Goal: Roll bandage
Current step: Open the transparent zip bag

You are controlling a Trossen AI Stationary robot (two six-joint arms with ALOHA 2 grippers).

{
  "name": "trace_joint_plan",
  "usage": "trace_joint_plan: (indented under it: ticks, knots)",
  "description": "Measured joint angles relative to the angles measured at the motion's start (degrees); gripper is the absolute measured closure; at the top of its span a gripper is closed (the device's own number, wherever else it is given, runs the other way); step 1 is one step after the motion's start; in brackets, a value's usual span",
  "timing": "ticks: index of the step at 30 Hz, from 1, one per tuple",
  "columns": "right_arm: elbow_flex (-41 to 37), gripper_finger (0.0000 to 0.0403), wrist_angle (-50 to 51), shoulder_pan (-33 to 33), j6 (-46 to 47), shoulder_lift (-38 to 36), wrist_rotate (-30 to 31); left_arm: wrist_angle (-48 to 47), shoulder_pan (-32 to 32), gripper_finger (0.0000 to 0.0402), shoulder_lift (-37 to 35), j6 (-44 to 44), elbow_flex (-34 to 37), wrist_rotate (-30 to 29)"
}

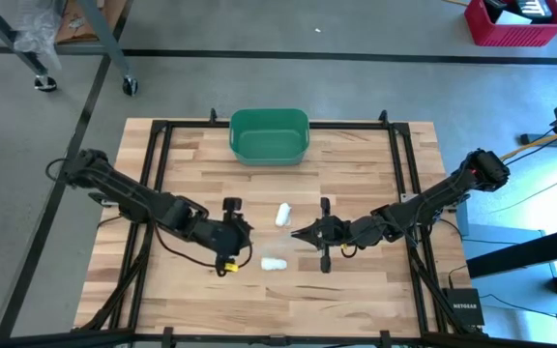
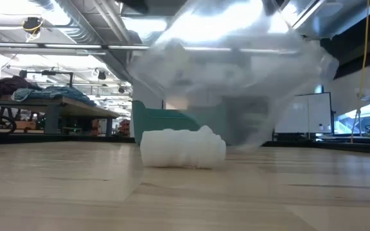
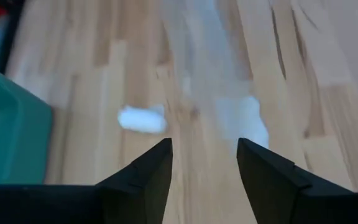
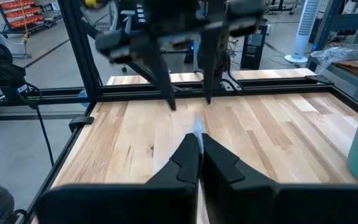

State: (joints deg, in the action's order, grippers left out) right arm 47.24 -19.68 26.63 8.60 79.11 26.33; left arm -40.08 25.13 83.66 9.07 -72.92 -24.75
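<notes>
Near table centre I see two white rolls: one roll (image 1: 282,214) at about 12 o'clock from the gap between my two grippers, and a second roll (image 1: 274,263) at about 6 o'clock from it, well back from the front edge. Both lie on bare wood, well short of the green bin (image 1: 270,135) at the far side.

My read is that the rolling is largely done. The low view shows the near roll (image 2: 182,149) as a squat, lumpy cylinder lying on its side, its layers bunched unevenly and not wound very tight. Something pale and blurred hangs above it in that view, and I cannot tell what it is. The left wrist view shows the far roll (image 3: 142,119) as a small tidy white cylinder, with a pale smear on the wood beside it that I cannot make out.

My left gripper (image 1: 243,235) sits just at 9 o'clock of the rolls with its fingers (image 3: 148,171) spread apart and nothing between them. My right gripper (image 1: 301,232) faces it from 3 o'clock, fingers (image 4: 188,158) pressed together on what looks like a wide sheet of clear plastic, though I cannot be sure.
</notes>
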Motion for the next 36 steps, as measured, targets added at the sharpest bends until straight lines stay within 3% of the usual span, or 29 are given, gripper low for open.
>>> trace_joint_plan:
  ticks: [13,18,26,32,36]
  knots:
    - [0.0,0.0393,0.28,-0.02,0.0,0.02,0.0,9.79,-3.16,0.0243,-1.14,-3.93,-0.03,-1.01]
    - [0.0,0.0393,0.25,-0.02,0.0,0.09,0.0,16.91,-3.79,0.0248,-1.13,-4.92,2.29,4.55]
    - [0.0,0.0393,0.16,-0.02,0.0,0.11,-0.01,25.9,-5.95,0.0258,-1.05,-0.24,8.86,4.67]
    - [0.0,0.0393,0.08,-0.02,0.0,0.11,-0.01,30.65,-5.59,0.0259,-0.15,0.12,10.37,8.45]
    - [-0.02,0.0393,0.08,-0.02,0.0,0.11,-0.03,31.93,-5.42,0.0259,0.33,0.51,10.53,7.48]
